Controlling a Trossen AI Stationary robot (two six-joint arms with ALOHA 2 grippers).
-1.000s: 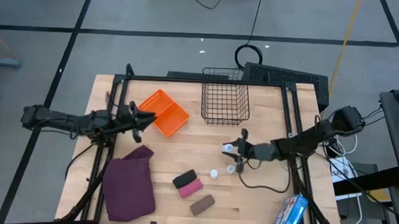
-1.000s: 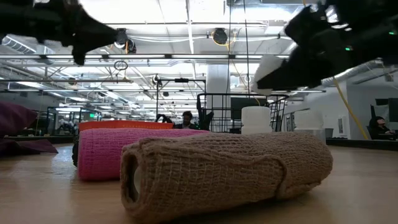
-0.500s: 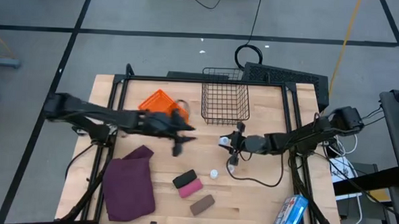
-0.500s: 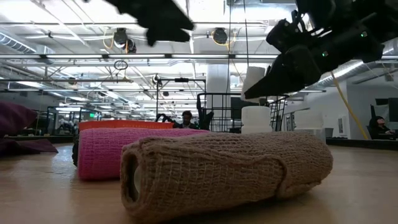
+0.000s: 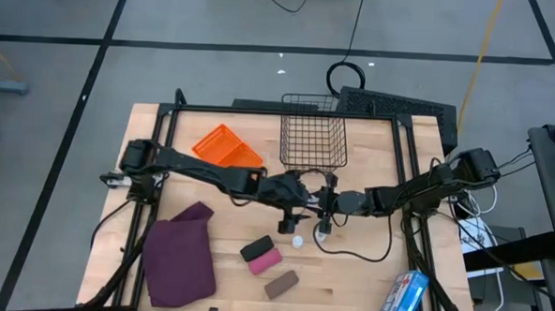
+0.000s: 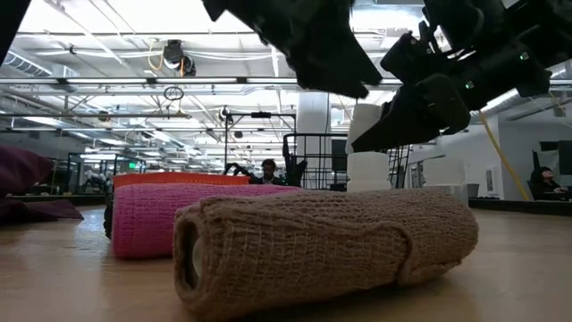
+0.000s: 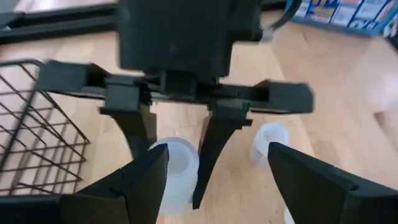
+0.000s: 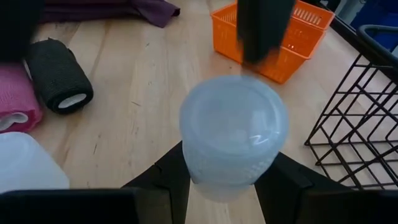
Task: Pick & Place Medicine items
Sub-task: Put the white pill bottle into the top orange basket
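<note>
From above, we see our right hand (image 5: 324, 201) lifted over the counter (image 5: 366, 281), clamped on one medicine bottle (image 5: 323, 202) just short of the wire basket (image 5: 313, 143). Our left hand (image 5: 298, 211) reaches in right beside it, fingers apart and empty. Two more bottles (image 5: 298, 241) stand on the counter just below the hands. We judge the task about a third done: one bottle is lifted but not placed, two are untouched.

At counter level, the held bottle (image 6: 364, 121) hangs in the right hand (image 6: 393, 121) above a standing one (image 6: 368, 172). The tan roll (image 6: 326, 246) and pink roll (image 6: 170, 219) fill the foreground, well clear of both hands.

From the left wrist, the right hand's fingers (image 7: 138, 127) pinch the bottle (image 7: 177, 171), and the left fingers (image 7: 146, 180) spread wide around it. A collision between hands looks the main risk.

From the right wrist, the bottle (image 8: 233, 134) sits between the jaws. The orange tray (image 8: 305, 34) lies ahead, the basket (image 8: 357, 106) alongside, and a black roll (image 8: 59, 84) off to the side.
</note>
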